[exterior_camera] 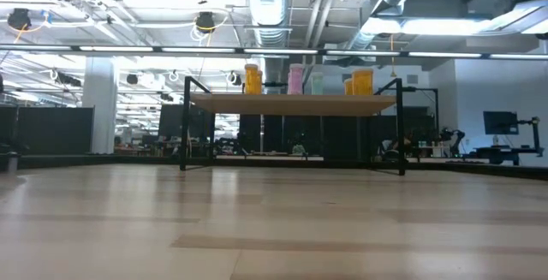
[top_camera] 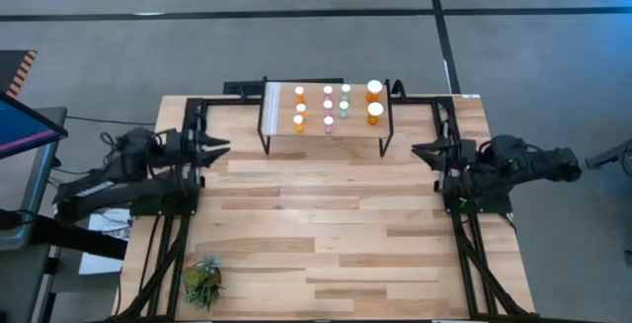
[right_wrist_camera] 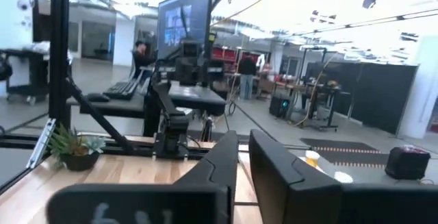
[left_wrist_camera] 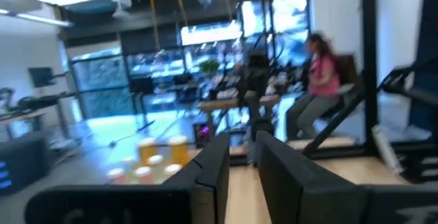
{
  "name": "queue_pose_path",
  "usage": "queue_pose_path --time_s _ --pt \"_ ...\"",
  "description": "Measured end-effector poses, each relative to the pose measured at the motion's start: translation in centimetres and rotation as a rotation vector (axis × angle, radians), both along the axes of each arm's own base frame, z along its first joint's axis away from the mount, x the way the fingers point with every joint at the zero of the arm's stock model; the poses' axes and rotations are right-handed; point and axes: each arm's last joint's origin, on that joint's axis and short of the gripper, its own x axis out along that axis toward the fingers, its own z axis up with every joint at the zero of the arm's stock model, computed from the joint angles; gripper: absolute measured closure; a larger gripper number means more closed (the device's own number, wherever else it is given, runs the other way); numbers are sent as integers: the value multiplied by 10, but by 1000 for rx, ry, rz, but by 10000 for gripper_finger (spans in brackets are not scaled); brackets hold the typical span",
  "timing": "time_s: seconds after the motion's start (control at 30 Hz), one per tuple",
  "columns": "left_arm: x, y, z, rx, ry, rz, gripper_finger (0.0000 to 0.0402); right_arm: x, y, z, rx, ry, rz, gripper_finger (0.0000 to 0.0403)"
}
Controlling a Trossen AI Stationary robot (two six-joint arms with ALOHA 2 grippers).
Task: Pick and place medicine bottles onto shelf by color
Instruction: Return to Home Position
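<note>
The shelf (top_camera: pixel 326 143) stands at the table's far edge on thin black legs. On it stand the medicine bottles in rows by colour: small orange ones (top_camera: pixel 298 94) at the left, then pink (top_camera: pixel 328 92), then teal (top_camera: pixel 346 90), and two larger orange ones (top_camera: pixel 374 89) at the right. The low view shows them upright on the shelf board (exterior_camera: pixel 291 104). My left gripper (top_camera: pixel 225 148) is drawn back at the table's left edge and my right gripper (top_camera: pixel 415 149) at its right edge. Both point level toward the table's middle, and both are shut to a slit with nothing between the fingers (left_wrist_camera: pixel 243 148) (right_wrist_camera: pixel 243 145).
A small green plant (top_camera: pixel 202 282) stands near the table's front left corner. Black frame bars run along both table sides. Beyond the table, the left wrist view shows a seated person (left_wrist_camera: pixel 318 80).
</note>
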Motion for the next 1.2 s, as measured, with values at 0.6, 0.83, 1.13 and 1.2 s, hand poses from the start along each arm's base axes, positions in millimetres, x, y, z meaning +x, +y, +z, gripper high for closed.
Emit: queue_pose_path --time_s 0.6,0.83,1.13,1.2 --pt "11 0 -103 -125 -73 -162 401 -3 -1 -70 57 -50 11 391" --pt "13 0 -111 -106 5 -186 401 8 1 -105 114 14 31 393" --pt "13 -4 -119 -104 97 -333 401 8 4 -110 223 40 87 390" --pt "13 -5 -119 -103 104 -346 401 9 4 -111 222 60 82 387"
